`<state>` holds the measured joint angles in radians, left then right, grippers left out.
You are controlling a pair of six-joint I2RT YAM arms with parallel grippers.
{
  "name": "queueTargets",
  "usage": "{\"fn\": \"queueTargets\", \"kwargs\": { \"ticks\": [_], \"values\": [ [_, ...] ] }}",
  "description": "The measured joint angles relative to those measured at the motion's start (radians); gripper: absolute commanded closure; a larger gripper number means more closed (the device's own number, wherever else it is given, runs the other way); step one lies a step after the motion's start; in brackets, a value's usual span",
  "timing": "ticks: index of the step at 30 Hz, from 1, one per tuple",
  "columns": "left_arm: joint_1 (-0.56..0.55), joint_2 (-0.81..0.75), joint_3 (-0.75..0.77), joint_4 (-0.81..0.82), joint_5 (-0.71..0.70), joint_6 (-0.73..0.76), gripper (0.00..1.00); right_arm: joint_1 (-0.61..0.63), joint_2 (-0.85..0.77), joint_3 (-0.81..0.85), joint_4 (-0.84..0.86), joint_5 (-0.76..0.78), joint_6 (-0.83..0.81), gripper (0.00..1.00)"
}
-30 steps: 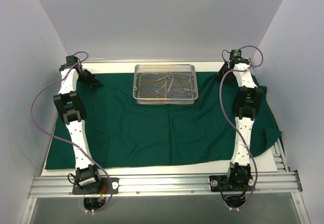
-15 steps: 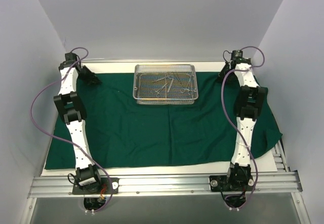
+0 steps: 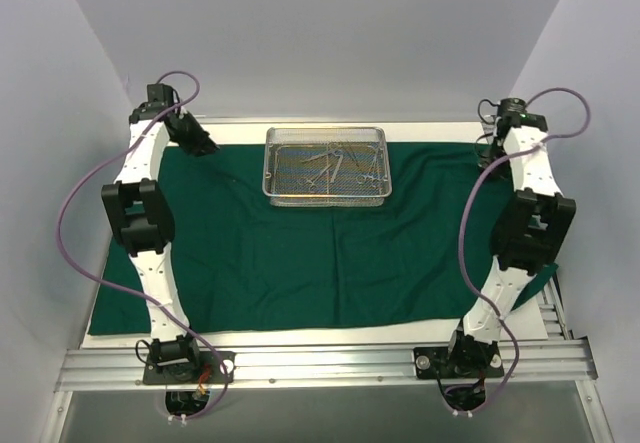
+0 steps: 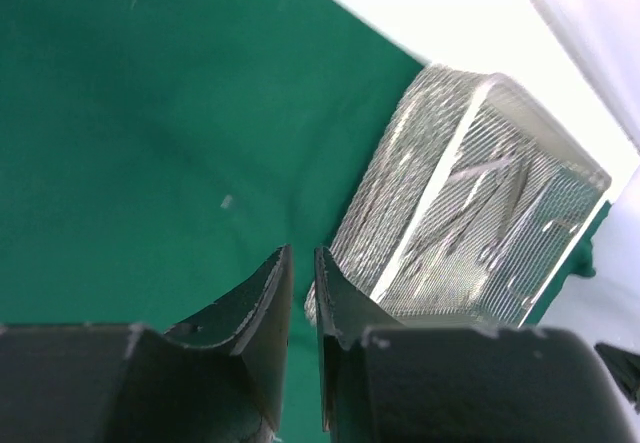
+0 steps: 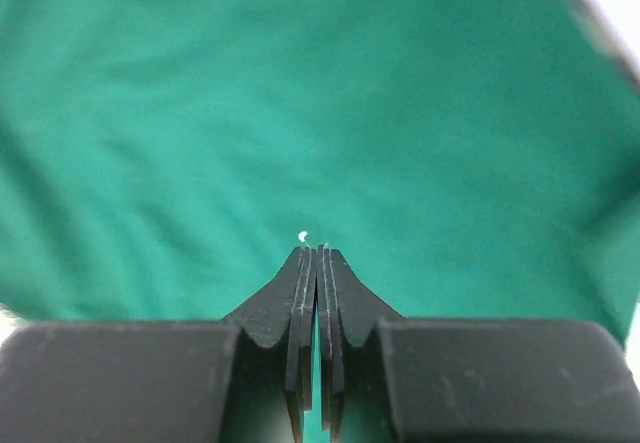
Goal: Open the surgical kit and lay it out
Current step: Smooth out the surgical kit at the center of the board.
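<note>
1. Setting: a pale-walled enclosure (image 3: 300, 43) with a white bench (image 3: 300, 335). Both arm bases are bolted at its near edge.
2. Left claw (image 4: 303, 253): raised over the far left corner of the wrap. Its fingers are parted by a narrow slit and there is nothing between them. From its wrist camera I see flat cloth below and the tray off to the right.
3. Dark green cloth wrap (image 3: 300, 253): opened out across most of the bench. The left and middle lie fairly smooth. The right edge is bunched and sags past the bench beside the right arm.
4. Wire-mesh tray (image 3: 300, 200): stands upright on the wrap at the far middle, well apart from both claws.
5. Steel instruments (image 3: 335, 163): all inside the tray, lying loosely crossed. None are on the cloth yet.
6. Right claw (image 5: 316, 253): above the far right corner of the wrap. Its fingers are pressed together and pinch nothing. Only green cloth shows beneath it.
7. Step in hand, as I judge it: finish flattening the wrap before any instrument is lifted out.
8. Method, left: I would leave this corner alone, as it looks settled.
9. Method, right: I would spread the claw, come down on the rumpled edge, and pinch only one layer. Then I would draw it outward, low and slow.
10. Caution: the tray rides on this same cloth, so a hard tug could drag or tip it. I would watch the top view for any tray movement and stop if it shifts.
</note>
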<state>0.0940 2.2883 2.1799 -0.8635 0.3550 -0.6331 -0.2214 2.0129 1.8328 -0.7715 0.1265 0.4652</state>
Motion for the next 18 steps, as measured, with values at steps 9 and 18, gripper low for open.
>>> {"fn": "queueTargets", "kwargs": {
  "ticks": [9,18],
  "values": [
    [0.013,-0.047,-0.309,0.036,0.009,0.029,0.78,-0.032,-0.157,-0.337,-0.058,0.209,0.042,1.00],
    [0.013,-0.048,-0.362,0.052,0.035,0.044,0.79,-0.043,-0.158,-0.575,-0.073,0.345,0.116,1.00]
  ]
}}
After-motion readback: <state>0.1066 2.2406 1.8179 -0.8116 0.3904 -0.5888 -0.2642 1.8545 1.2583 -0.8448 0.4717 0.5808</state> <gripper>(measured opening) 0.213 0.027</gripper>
